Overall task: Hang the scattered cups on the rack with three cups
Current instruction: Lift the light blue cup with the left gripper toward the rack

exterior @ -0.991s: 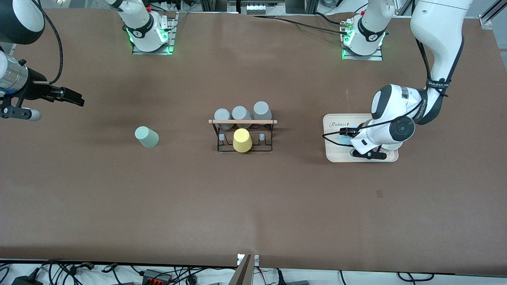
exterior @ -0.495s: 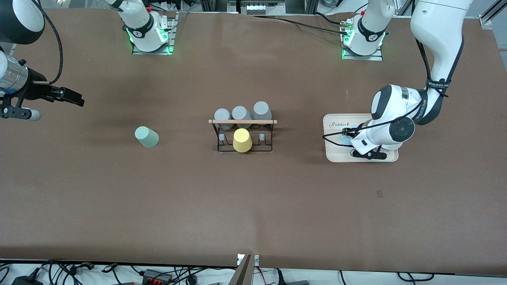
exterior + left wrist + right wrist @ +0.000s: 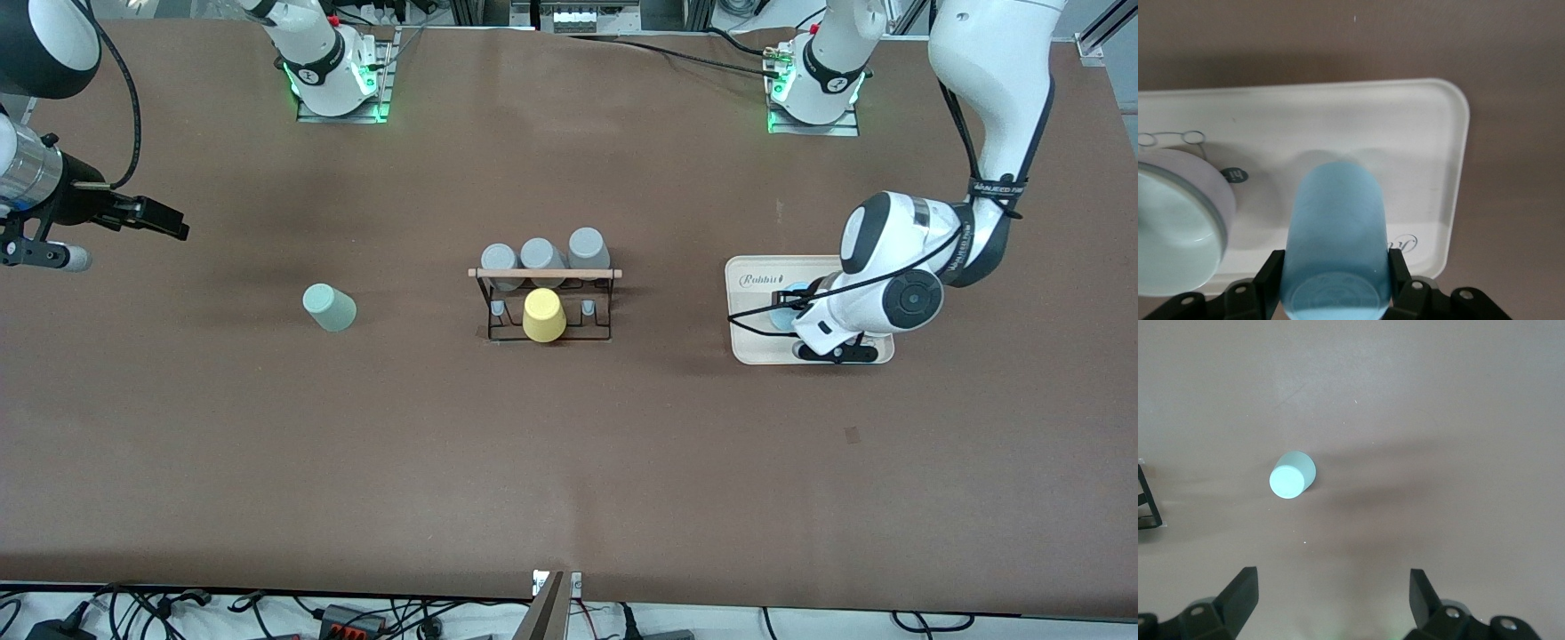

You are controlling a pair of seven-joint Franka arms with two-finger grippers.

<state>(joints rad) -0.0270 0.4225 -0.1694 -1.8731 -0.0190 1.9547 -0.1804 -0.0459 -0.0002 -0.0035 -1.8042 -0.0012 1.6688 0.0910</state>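
Blue cup (image 3: 1335,240) pinched between left claw (image 3: 788,307) fingers, just above white tray (image 3: 1431,127). Mint cup (image 3: 329,308) alone on tabletop, below waiting, wide-spread right claw (image 3: 1331,593). Best lifted straight up, kept level, then carried to rack (image 3: 544,302) and lowered onto a free peg beside yellow cup (image 3: 543,315).

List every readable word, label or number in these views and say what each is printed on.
"Robbit": front view, on the cream tray, at its corner toward the rack.
Black band on the left arm: white lettering, too small to read.
Round grey sticker on the tray: unreadable.
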